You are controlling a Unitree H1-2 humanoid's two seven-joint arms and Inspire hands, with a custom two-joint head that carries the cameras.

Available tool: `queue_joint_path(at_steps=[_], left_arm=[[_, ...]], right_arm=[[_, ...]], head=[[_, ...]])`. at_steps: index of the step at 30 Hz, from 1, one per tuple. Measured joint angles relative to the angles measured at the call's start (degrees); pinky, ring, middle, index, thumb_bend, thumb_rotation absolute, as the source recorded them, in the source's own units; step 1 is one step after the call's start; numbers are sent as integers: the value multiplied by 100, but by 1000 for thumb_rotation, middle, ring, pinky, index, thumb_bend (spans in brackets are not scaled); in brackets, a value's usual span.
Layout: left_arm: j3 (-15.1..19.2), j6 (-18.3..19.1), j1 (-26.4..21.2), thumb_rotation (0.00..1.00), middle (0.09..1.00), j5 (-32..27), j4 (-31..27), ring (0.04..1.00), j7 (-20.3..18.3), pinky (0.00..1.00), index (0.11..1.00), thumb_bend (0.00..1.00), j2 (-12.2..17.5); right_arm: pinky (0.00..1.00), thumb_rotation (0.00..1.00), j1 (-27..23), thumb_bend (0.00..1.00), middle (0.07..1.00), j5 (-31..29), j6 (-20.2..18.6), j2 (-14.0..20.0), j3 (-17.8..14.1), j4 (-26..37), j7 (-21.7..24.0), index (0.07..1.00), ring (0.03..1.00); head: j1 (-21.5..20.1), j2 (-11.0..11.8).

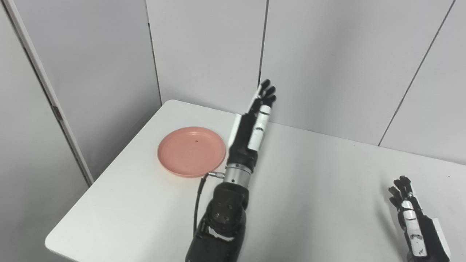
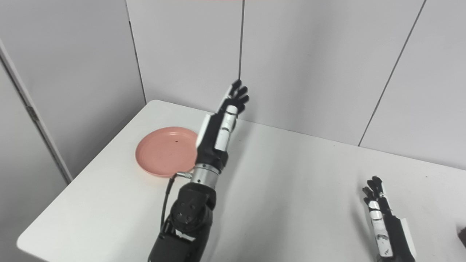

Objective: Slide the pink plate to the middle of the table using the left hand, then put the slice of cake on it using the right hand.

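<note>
A: Two hands in view, neither holding anything. Left hand, black w/ white panels, is raised above the white rectangular table, fingers straight, side by side, pointing up and away toward the grey panel wall.

B: Where's the plate?

A: Round, shallow pink plastic plate sits flat on the table's left part, near the left edge and far corner. Left of the left forearm; wrist cable end shows just by its near rim. Can't tell if anything touches it. Hand itself is well above it.

B: Why held that way?

A: My guess: flat extended fingers suit a push or drag on the rim, not a pinch. Slide not begun, I'd say, as the plate is still off-centre.

B: Orientation?

A: Round, so no long axis; open side up, rim level. One small dark speck inside.

B: Right hand?

A: Right hand waits low at the near right, fingers loosely straight, slightly apart, empty. Dark object cut by the right eye view's edge: maybe the cake, too cropped to say.
</note>
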State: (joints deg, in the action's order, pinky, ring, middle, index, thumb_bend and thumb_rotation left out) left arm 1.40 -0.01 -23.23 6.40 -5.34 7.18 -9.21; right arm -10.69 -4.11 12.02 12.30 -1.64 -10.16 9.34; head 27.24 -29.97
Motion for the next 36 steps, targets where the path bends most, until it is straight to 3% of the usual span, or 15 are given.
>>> queue_joint_path(at_steps=[12, 27, 36], left_arm=[[609, 67, -192, 1000, 962, -252, -428, 948, 359, 966, 954, 410, 139], [1450, 27, -257, 1000, 966, -611, -483, 956, 705, 971, 963, 434, 877], [1858, -36, -266, 1000, 958, -736, -380, 954, 976, 952, 954, 451, 1087]], right_arm=[[983, 1000, -1, 363, 977, -14, 1, 53, -13, -18, 45, 984, 952], [980, 1000, 6, 358, 979, -16, 0, 101, -50, -19, 105, 989, 956], [988, 1000, 6, 370, 984, 11, 0, 140, -50, -29, 109, 995, 960]], head=[[79, -62], [159, -88], [185, -88]])
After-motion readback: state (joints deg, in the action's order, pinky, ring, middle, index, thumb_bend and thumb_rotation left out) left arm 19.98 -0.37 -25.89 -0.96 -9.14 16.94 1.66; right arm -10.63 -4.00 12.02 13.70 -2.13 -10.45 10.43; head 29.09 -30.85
